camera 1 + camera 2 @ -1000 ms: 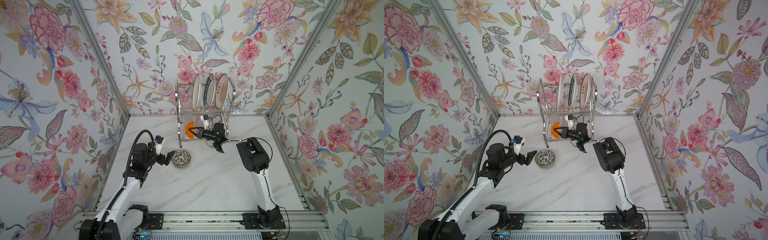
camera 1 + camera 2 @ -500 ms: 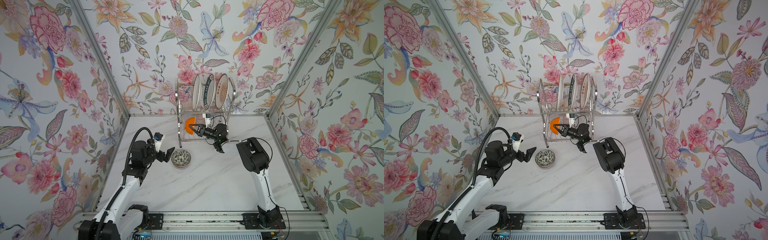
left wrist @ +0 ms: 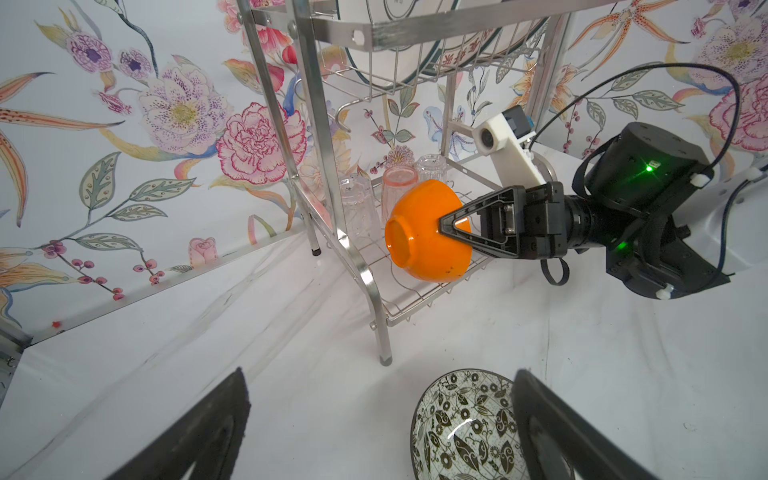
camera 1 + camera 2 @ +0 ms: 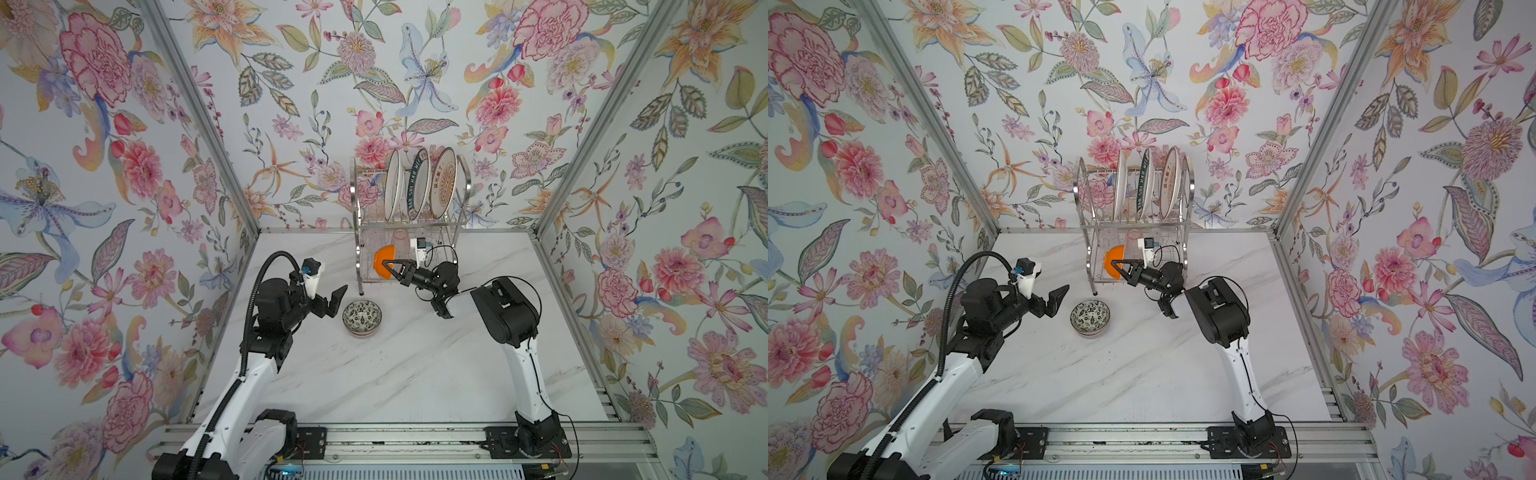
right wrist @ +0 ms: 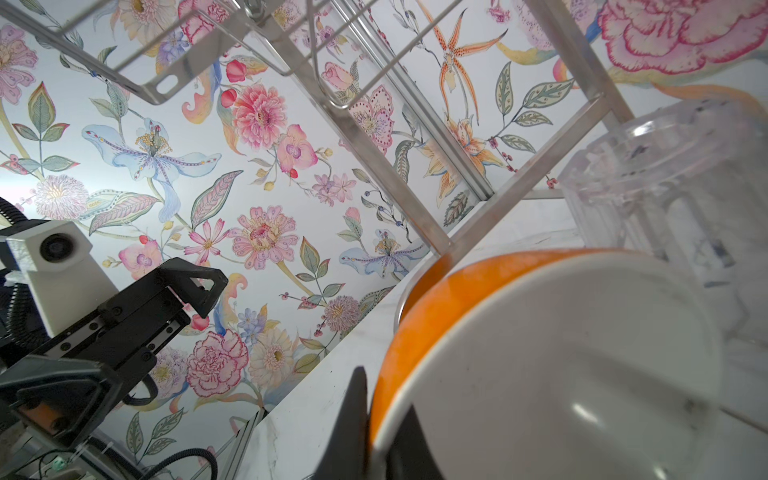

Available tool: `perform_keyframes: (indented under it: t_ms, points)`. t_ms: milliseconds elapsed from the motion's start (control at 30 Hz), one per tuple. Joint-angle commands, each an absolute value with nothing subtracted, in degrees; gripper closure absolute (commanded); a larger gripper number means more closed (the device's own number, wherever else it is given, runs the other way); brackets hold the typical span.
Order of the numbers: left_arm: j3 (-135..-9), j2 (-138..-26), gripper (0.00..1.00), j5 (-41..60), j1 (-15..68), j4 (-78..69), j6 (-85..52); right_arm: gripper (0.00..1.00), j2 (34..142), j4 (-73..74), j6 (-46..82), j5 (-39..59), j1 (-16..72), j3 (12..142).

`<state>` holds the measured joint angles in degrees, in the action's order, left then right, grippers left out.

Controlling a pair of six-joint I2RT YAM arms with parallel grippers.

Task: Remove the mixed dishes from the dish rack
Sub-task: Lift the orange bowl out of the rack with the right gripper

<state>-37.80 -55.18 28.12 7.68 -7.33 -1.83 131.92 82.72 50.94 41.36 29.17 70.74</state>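
The dish rack (image 4: 360, 232) (image 4: 1086, 232) stands at the back wall with three plates (image 4: 419, 185) upright on its upper tier. My right gripper (image 4: 384, 266) (image 4: 1115, 264) (image 3: 446, 226) (image 5: 380, 415) is shut on the rim of the orange bowl (image 4: 381, 257) (image 3: 419, 241) (image 5: 540, 353), tipped on its side at the lower tier's front. Behind it stand a pink glass (image 3: 397, 185) and clear glasses (image 3: 357, 203) (image 5: 665, 174). The leaf-patterned bowl (image 4: 361, 318) (image 4: 1090, 318) (image 3: 465, 428) sits on the table, a lilac edge showing beneath it. My left gripper (image 4: 334, 301) (image 4: 1059, 299) (image 3: 382, 374) hangs open and empty just left of it.
Floral walls close in the white marble table (image 4: 415, 374) on three sides. The rack's front leg (image 3: 384, 357) stands close to the leaf-patterned bowl. The right arm's elbow (image 4: 503, 311) sits right of the bowls.
My left gripper has lifted up and back from the leaf-patterned bowl, still open. My right gripper has shifted only slightly at the rack's lower tier with the orange bowl in it.
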Motion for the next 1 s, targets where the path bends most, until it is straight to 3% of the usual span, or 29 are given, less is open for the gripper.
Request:
perform_keyframes:
  t_ms: [0,433,733,967]
  points:
    - [-40.53,-54.64,0.01,24.07,8.26,-8.37,-3.68,1.0,127.36,90.88,48.74,39.91,29.18,68.03]
    - [-44.61,-58.67,0.01,24.39,8.27,-9.88,-8.48,1.0,116.1,86.75,37.82,40.34,30.13,57.87]
    - [-47.52,-59.09,0.01,20.08,8.26,-9.63,-8.53,1.0,104.07,69.13,22.39,38.46,32.59,52.28]
    - [-50.65,-60.71,0.01,15.27,8.0,-10.69,-10.23,1.0,95.3,42.44,6.07,36.11,35.22,54.46]
